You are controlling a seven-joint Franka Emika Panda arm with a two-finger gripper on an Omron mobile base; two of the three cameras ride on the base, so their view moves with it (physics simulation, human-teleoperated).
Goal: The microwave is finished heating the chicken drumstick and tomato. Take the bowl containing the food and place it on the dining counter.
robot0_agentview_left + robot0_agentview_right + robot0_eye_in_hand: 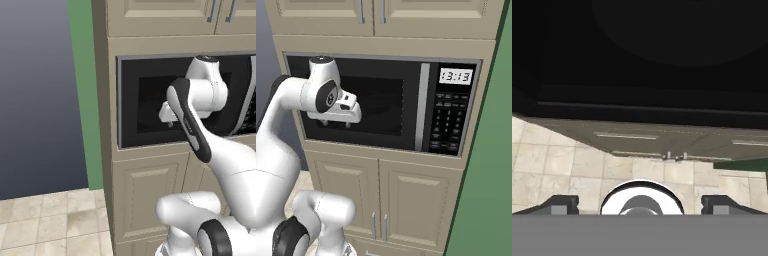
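My gripper (640, 202) is released: in the hand view the two dark finger tips (559, 204) stand far apart at the bottom, and nothing is between them. My hand is in front of the microwave (406, 105), at the left part of its dark glass door (376, 102). In the right base view the door looks closed, with the long handle (421, 106) vertical beside the keypad (448, 125), and the clock display (455, 76) shows 13:13. In the left base view the hand is also before the dark front of the microwave, near its middle height.

The hand view looks down along the front: at the top there is the black underside or front of the microwave, below it the beige lower cabinet doors (662, 140), then the tiled floor (557, 165). A faint round shape appears in the dark area at the top, but I cannot tell what it is. The glass is too dark for me to tell where the bowl, the drumstick or the tomato is.

Above the microwave are upper cabinets (371, 17), and a green wall (486, 175) is at the right side.
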